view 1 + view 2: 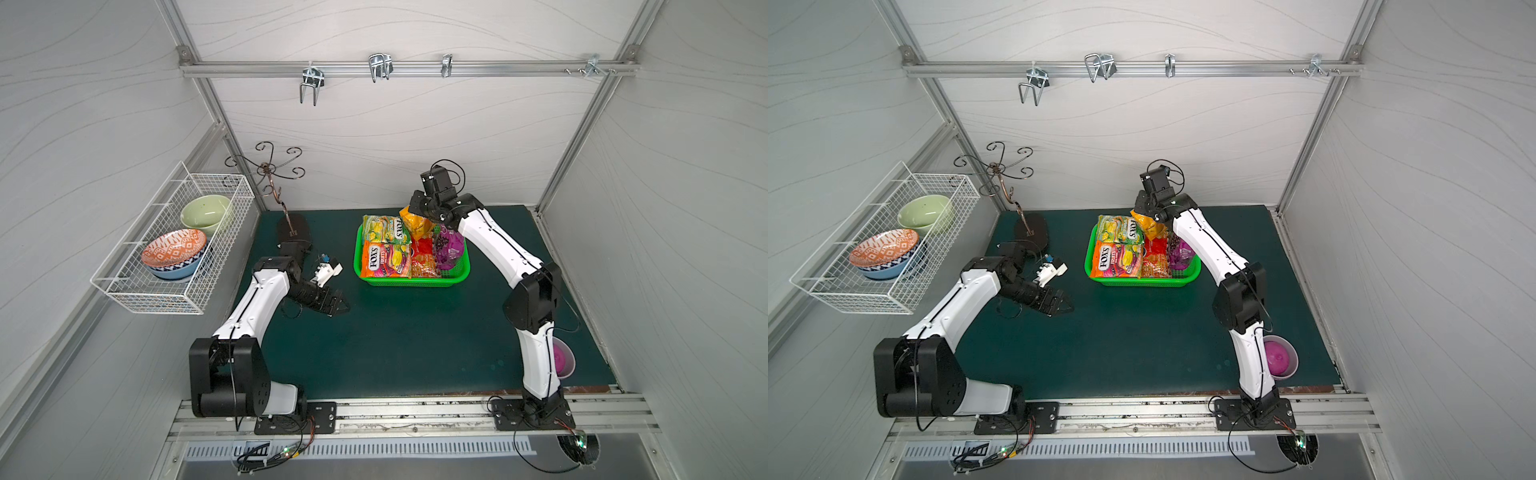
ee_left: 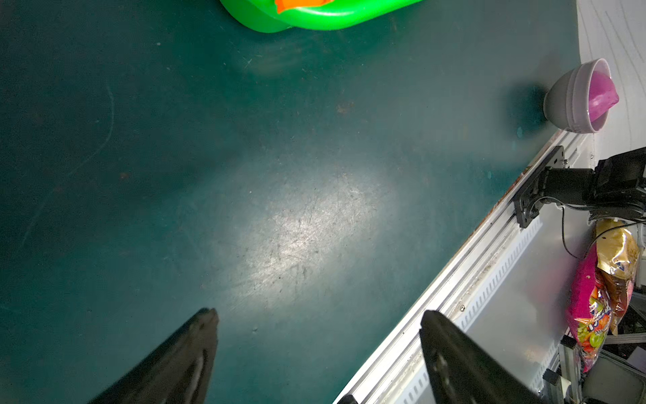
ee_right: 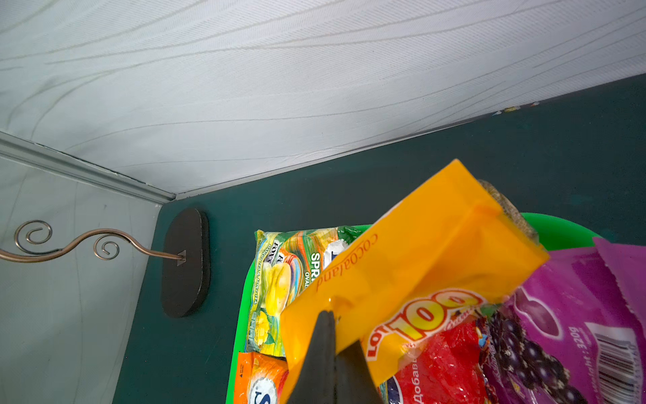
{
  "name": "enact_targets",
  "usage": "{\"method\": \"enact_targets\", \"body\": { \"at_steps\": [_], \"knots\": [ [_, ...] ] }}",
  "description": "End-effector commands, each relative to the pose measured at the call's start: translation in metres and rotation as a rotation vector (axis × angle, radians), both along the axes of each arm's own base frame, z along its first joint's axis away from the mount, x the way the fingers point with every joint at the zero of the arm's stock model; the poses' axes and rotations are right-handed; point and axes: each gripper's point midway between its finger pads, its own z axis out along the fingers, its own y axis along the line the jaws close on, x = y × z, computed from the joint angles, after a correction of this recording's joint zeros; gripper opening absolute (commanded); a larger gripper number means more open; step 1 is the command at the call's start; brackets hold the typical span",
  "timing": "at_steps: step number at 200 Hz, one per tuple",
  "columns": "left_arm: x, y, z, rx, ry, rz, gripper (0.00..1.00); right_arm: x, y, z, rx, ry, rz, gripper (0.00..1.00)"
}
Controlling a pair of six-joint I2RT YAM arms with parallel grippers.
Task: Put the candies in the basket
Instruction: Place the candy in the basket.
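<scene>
Grips yellow-orange bag (image 3: 419, 245) by one edge in closed right end effector (image 3: 328, 316), tilted, long axis slanting over far end of green basket (image 1: 415, 283) containing other candies (image 1: 384, 259), and holds left end effector (image 2: 320, 312) wide open, empty, above bench (image 2: 279, 175).

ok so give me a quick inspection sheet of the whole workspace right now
surface: dark green mat, scuffed
job's things: four candy bags lie in the green basket; yellow bag held at its far end
clutter: whitish bowl with a pink thing inside by right arm; metal stand; wire basket with bowls
grippers: left gripper open, empty, over mat; right gripper shut on yellow bag
cables: black cables loop off both arms
surroundings: white walls, rail with hooks
</scene>
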Motion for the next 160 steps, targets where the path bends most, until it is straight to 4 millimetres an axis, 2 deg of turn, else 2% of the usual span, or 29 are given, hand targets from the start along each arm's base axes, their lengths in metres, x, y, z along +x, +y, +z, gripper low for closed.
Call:
{"method": "enact_targets", "body": {
  "at_steps": [1, 11, 43, 57, 76, 103, 125, 145, 160],
  "knots": [
    [0.003, -0.002, 0.007, -0.004, -0.04, -0.008, 0.94, -0.005, 0.017, 0.061, 0.078, -0.146, 0.179, 0.0],
    [0.003, -0.002, 0.007, -0.004, -0.041, -0.009, 0.94, -0.006, 0.013, 0.064, 0.106, -0.129, 0.217, 0.0],
    [0.004, -0.002, 0.006, -0.006, -0.043, -0.009, 0.94, 0.001, -0.024, 0.069, 0.241, -0.017, 0.227, 0.0],
    [0.004, -0.002, 0.006, -0.006, -0.038, -0.007, 0.94, 0.0, -0.033, 0.073, 0.276, 0.001, 0.261, 0.0],
    [0.004, -0.002, 0.006, -0.006, -0.036, -0.007, 0.94, -0.012, -0.032, 0.082, 0.267, -0.027, 0.373, 0.0],
    [0.004, -0.002, 0.006, -0.005, -0.037, -0.007, 0.94, -0.024, -0.042, 0.075, 0.157, -0.03, 0.409, 0.0],
    [0.004, -0.002, 0.005, -0.006, -0.031, -0.006, 0.94, -0.02, -0.052, 0.069, 0.153, -0.009, 0.324, 0.0],
    [0.005, -0.003, 0.005, -0.01, -0.023, -0.004, 0.94, -0.017, -0.044, 0.073, 0.234, -0.01, 0.299, 0.0],
    [0.006, -0.002, 0.006, -0.008, -0.023, -0.004, 0.94, -0.011, -0.041, 0.078, 0.229, -0.021, 0.256, 0.0]
  ]
}}
